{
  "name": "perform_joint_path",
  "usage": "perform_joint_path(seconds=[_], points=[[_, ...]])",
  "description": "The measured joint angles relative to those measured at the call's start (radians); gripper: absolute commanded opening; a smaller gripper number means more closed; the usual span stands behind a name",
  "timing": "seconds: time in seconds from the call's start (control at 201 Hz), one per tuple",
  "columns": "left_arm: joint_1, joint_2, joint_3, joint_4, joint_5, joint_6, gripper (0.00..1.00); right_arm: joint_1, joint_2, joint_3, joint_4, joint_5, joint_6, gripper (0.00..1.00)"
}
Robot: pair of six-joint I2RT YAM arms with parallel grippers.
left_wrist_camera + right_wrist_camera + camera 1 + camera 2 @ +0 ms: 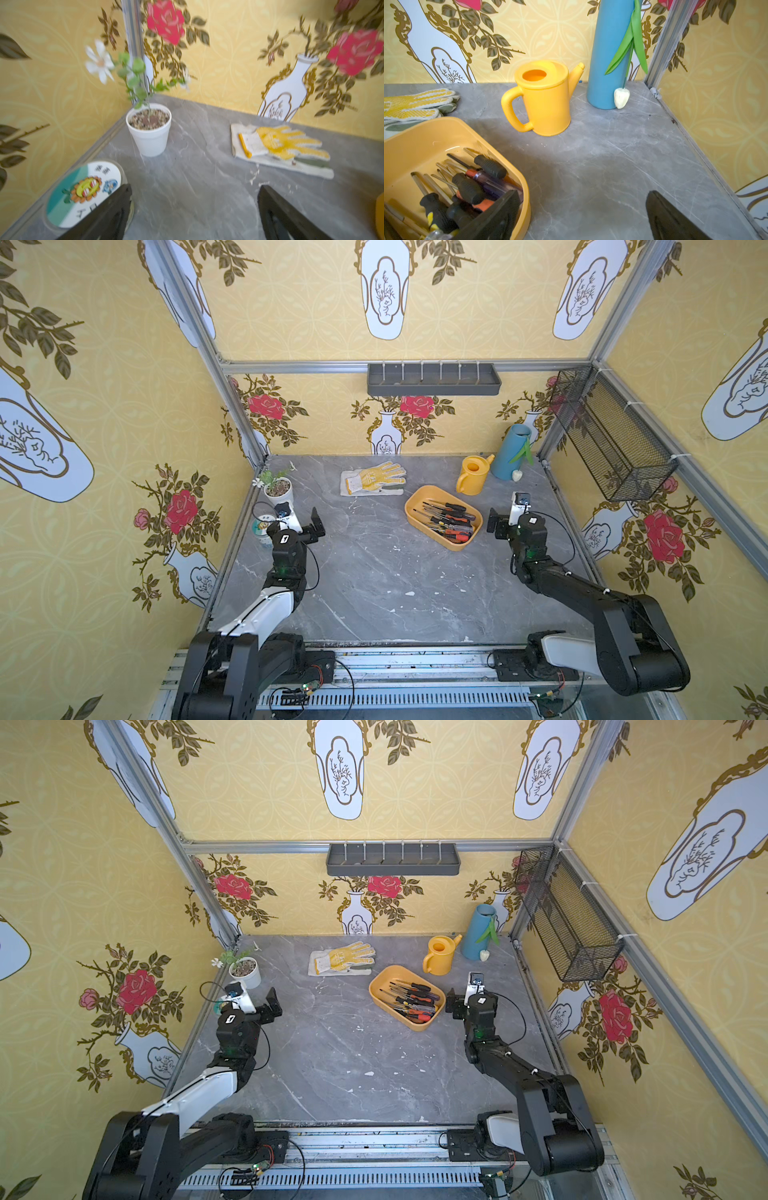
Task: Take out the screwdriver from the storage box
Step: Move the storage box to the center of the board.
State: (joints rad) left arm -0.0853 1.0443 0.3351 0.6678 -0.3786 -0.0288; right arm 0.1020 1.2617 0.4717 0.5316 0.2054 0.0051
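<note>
Grey table [374, 572] — storage box [422, 502] with screwdrivers [451, 520] sits just beside right pincer [582, 193].

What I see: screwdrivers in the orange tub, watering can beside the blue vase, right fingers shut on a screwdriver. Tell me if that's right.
Not quite: the right fingers are open and hold nothing, as the right wrist view shows. The screwdrivers do lie in the orange tub, and the watering can stands beside the blue vase.

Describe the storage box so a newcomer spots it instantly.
On the grey table, look right of centre, in front of the watering can. The storage box is the shallow orange tub beside the glove; unlike its neighbours, it holds screwdrivers.
</note>
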Motion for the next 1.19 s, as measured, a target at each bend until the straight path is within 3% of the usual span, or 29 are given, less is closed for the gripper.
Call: perform_joint_path(seconds=[0.139, 0.324, 0.498, 0.667, 0.856, 1.11, 1.19], points=[[-0.003, -0.043, 0.138, -0.141, -0.006, -0.046, 0.99, 0.000, 0.042, 0.208, -0.219, -0.070, -0.027, 0.97], [-0.036, 0.031, 0.365, -0.351, 0.084, -0.134, 0.99, 0.000, 0.150, 0.410, -0.448, -0.166, -0.035, 0.91], [-0.196, 0.153, 0.483, -0.529, 0.122, -0.158, 0.99, -0.002, 0.281, 0.539, -0.624, -0.257, -0.035, 0.77], [-0.326, 0.312, 0.630, -0.688, 0.105, -0.212, 0.99, -0.002, 0.381, 0.631, -0.731, -0.314, -0.035, 0.71], [-0.417, 0.428, 0.698, -0.794, 0.109, -0.285, 0.99, -0.006, 0.476, 0.702, -0.795, -0.363, -0.035, 0.59], [-0.436, 0.527, 0.768, -0.870, 0.183, -0.402, 0.99, -0.009, 0.564, 0.776, -0.866, -0.399, -0.035, 0.54], [-0.441, 0.549, 0.778, -0.891, 0.199, -0.425, 0.99, -0.009, 0.587, 0.790, -0.885, -0.411, -0.036, 0.48]])
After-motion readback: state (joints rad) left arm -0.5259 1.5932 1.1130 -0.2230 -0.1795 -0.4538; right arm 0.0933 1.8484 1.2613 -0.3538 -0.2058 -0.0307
